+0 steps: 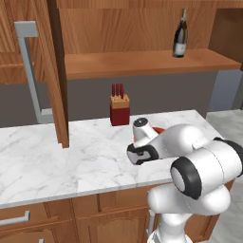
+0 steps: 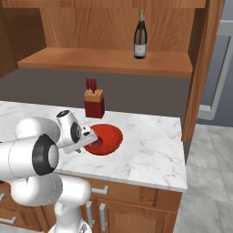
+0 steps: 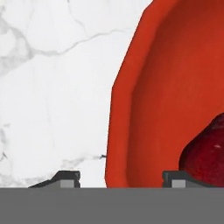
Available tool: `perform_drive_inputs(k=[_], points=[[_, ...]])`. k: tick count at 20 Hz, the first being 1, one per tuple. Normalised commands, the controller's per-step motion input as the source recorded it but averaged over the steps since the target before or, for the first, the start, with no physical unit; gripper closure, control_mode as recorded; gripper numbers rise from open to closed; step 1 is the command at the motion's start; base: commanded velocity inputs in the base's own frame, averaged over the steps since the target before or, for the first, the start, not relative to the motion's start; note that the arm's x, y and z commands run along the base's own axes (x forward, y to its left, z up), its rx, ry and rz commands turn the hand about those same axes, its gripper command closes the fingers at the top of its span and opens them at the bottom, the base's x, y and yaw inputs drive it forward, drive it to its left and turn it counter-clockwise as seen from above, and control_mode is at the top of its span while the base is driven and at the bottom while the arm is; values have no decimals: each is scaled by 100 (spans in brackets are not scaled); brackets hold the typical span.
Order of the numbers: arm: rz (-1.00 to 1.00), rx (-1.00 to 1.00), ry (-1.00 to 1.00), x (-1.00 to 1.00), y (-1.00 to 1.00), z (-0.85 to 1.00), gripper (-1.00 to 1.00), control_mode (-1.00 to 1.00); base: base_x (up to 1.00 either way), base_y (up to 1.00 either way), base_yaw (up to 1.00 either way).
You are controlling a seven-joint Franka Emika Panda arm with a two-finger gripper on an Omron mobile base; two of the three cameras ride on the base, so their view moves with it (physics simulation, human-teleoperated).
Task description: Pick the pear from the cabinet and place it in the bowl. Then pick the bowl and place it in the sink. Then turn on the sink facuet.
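1. Where the white marble counter (image 2: 150,150) meets the arm's reach, the red bowl (image 2: 109,136) sits upright on the stone, in front of the knife block (image 2: 94,104).
2. The pear (image 3: 208,155) lies inside the bowl, dark red, low against the inner wall; in the right base view it appears as a dark patch in the bowl, partly hidden by the hand.
3. The gripper (image 3: 118,177) is lowered over the bowl's near rim. In the hand view one fingertip stands outside the wall over bare marble and the other inside the bowl, next to the pear, so the jaws straddle the rim.
4. Grip state: the jaws are partly open with the rim between them. The pads are not pressing on the wall, as there is a clear gap between the outer tip and the wall.
5. In the left base view the forearm hides most of the bowl.
6. The cabinet (image 1: 142,64) shelf above the counter carries a wine bottle (image 1: 180,35), upright. The cabinet door (image 1: 57,71) hangs open, its grey bar handle (image 1: 28,71) facing outward.
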Motion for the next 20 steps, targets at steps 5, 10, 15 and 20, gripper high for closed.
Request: perform_drive_inputs(k=[5, 10, 15, 20], points=[[4, -1, 6, 21, -18, -13, 100, -100, 0, 0, 0], [3, -3, 0, -8, -6, -4, 100, -100, 0, 0, 0], [6, -3, -7, -54, 10, 32, 100, -100, 0, 0, 0], [29, -1, -14, -79, 10, 100, 100, -100, 0, 0, 0]])
